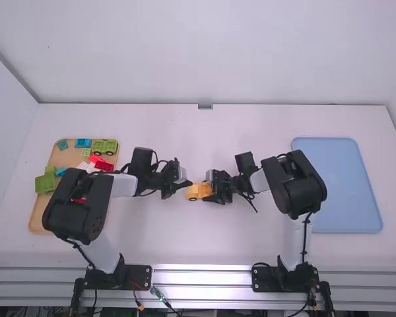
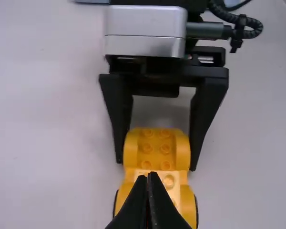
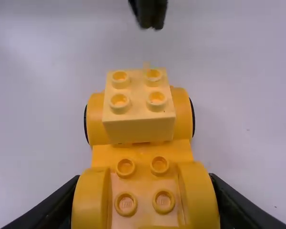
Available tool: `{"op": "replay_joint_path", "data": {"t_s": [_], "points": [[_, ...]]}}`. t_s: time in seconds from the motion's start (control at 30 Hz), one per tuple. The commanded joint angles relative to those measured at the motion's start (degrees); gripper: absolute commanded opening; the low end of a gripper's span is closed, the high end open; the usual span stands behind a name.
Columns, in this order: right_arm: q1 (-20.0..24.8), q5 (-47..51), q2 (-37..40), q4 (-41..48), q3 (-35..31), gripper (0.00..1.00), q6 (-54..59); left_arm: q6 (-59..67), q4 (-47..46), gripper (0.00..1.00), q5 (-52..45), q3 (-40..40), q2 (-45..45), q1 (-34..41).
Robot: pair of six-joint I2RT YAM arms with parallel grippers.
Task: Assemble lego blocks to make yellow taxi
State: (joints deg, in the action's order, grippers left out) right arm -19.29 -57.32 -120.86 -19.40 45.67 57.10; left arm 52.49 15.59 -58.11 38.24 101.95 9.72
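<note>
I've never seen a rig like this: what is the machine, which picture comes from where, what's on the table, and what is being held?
Two robot arms, the left arm and the right arm, work at a white table, each ending in a two-finger pincer. The high view looks down from above and behind them; each wrist view comes from a camera mounted on that arm.

Mid-table is a yellow car with a paler brick on one end. The right pincer grips the car's other end from both sides. The left pincer is shut, holding nothing, near the brick's end.

At the left lies a wooden tray with coloured blocks; at the right, a blue tray.
</note>
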Motion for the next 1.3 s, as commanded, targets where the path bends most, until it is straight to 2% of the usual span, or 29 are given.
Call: {"op": "replay_joint_path", "data": {"t_s": [0.0,0.67,0.9,1.27], "points": [[-0.26,0.15,-0.76,0.35,-0.7,0.62,-0.31,-0.35,-0.07,0.02,2.19,-0.26,1.64,1.27],[-0.24,0.15,-0.76,0.35,-0.7,0.61,-0.33,-1.68,0.33,0.02,6.97,-0.26,8.52,2.89],[-0.26,0.17,-0.76,0.35,-0.7,0.61,-0.28,-0.31,-2.14,0.02,18.56,-0.24,9.7,3.34],[-0.24,0.37,-0.76,0.35,-0.7,0.61,-0.31,1.77,-3.93,0.01,20.59,-0.24,9.62,3.19]]}}
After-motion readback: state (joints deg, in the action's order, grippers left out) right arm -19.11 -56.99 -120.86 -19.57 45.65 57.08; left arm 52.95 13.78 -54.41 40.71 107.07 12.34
